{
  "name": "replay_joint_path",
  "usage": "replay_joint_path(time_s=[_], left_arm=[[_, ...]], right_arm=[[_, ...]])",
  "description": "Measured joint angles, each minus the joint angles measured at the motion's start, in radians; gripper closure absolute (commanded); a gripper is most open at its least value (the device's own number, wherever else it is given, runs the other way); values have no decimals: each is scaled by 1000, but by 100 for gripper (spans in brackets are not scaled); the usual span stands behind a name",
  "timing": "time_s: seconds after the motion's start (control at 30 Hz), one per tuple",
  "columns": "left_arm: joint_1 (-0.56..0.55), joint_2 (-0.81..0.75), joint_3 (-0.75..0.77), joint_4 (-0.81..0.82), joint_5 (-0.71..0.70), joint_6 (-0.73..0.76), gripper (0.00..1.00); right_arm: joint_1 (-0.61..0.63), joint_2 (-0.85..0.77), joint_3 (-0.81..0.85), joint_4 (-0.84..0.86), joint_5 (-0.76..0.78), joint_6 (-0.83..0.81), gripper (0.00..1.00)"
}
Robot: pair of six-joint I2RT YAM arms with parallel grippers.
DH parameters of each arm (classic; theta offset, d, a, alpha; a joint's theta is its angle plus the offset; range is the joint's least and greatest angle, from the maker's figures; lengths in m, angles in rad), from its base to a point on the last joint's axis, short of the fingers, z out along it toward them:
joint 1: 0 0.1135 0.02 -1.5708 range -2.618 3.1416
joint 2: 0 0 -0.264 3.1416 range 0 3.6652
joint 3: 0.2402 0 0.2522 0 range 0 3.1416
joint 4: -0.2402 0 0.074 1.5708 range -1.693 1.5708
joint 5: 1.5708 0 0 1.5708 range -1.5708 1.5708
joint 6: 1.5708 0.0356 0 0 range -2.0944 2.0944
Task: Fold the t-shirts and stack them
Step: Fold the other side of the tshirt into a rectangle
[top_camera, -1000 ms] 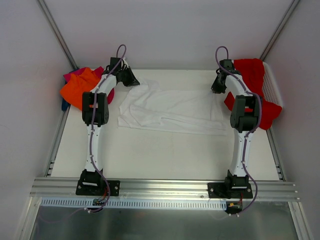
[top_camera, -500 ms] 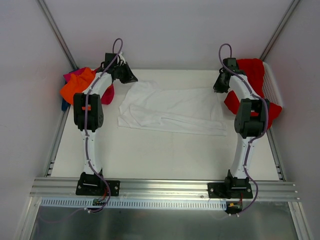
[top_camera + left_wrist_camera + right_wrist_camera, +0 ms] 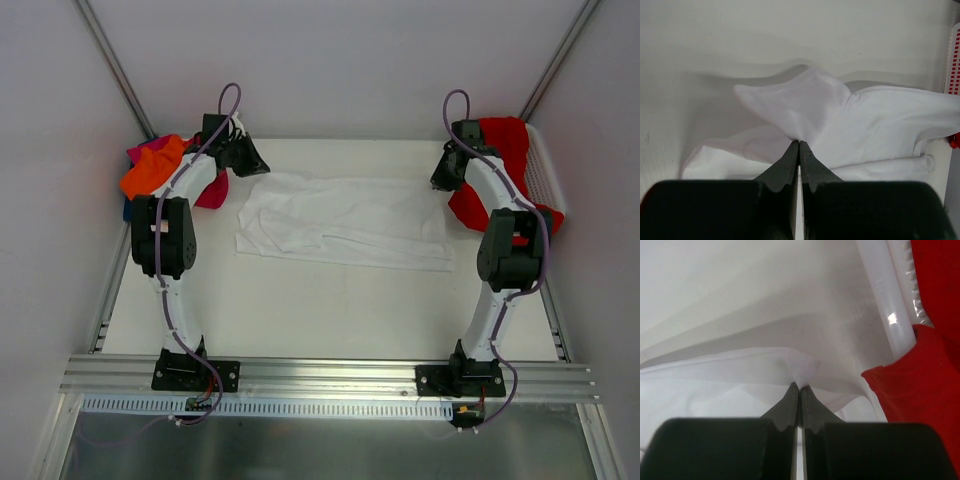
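The white t-shirt (image 3: 345,220) lies spread and rumpled across the far half of the desk (image 3: 330,310), reaching from one arm to the other. Its near edge runs in a fairly straight line, and its far edge is wavier.

The left claw (image 3: 799,144) is closed tight, with no gap between its fingers, on a small pinch of white cloth at the shirt's far left corner. In the left wrist view the fabric peaks up to the fingertips and casts a soft shadow on the desk behind it. The right claw (image 3: 799,386) is closed just as tight on a pinch at the far right corner, where the cloth rises to a little point between the tips.

Just beside that corner the red t-shirt (image 3: 505,150) hangs over the white mesh basket (image 3: 548,180) at the desk's right edge. At the far left corner the orange t-shirt (image 3: 150,170) is heaped on the magenta-pink t-shirt (image 3: 212,192), with a scrap of blue (image 3: 128,210) showing beneath (too little of it shows to tell what it is).
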Motion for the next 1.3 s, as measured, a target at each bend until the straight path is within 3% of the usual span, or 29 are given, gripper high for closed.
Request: replay_joint_path(time_s=[0.73,1.23,1.3], left_arm=[[-1,-246,-316,60,-60,23,100],[-2,-381,-540,121,-102,22,100],[-3,-401,-556,129,-110,22,100]], right_arm=[[0,-198,-260,22,44,0,99],[2,-213,-379,30,101,0,99],[2,-213,-390,30,107,0,88]])
